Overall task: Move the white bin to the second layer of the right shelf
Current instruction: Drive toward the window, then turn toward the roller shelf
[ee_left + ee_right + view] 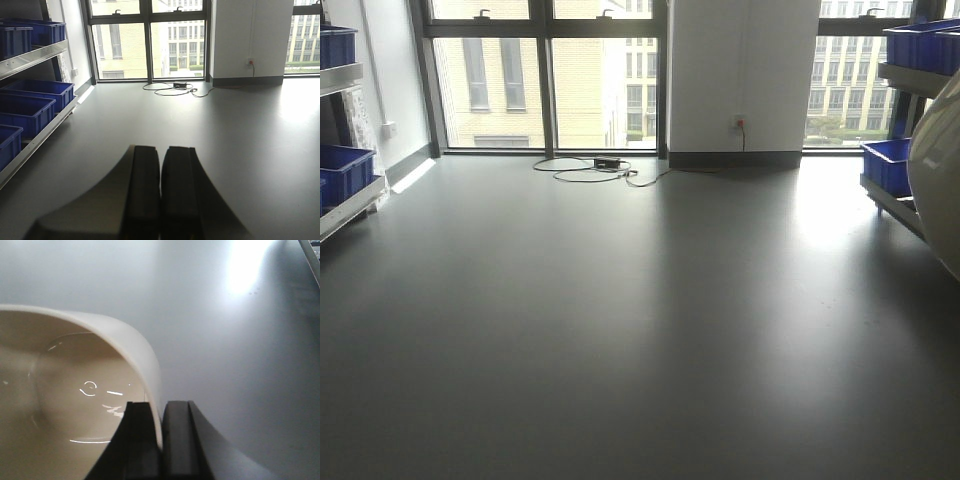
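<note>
White bin on the right shelf yet, or nah? (mech_tom)

nope; right pincer is clamped on its wall, one finger inside, one outside; bin hangs tilted above the floor, near that shelf's blue crates; left pincer is pinched together, holding nothing; pickup looks done imo, the second-layer drop-off is what's left (rivet99)

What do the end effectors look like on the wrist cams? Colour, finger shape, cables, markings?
The left end effector and right end effector look alike: two matte black fingers each, flat and rectangular at the tips, outer edges curving out to a wider base. No cables, labels or markings show. The arms are out of view.
</note>
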Tool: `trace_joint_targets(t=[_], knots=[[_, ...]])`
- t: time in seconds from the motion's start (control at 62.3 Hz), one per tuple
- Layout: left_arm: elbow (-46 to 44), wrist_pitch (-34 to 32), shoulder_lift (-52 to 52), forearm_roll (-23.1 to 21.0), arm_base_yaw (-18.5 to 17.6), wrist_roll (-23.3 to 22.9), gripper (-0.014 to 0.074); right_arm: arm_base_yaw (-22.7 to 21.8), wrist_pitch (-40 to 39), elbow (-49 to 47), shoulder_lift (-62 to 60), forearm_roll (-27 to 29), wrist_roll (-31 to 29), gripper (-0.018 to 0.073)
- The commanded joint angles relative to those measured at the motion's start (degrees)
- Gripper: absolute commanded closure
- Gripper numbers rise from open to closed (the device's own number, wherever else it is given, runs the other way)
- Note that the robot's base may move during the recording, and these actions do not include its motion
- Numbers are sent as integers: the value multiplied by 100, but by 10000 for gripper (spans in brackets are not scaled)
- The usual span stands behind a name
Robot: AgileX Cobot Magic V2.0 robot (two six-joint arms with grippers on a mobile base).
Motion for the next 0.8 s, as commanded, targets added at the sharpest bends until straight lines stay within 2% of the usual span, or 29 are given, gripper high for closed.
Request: trace_joint_targets(t=[0.0,0.787], knots=[[211,-484,-75,-35,-22,-15,512,-19,-526,-181,23,34,0,532],[211,-484,-75,-35,-22,-15,512,-19,-530,-181,23,34,0,532]])
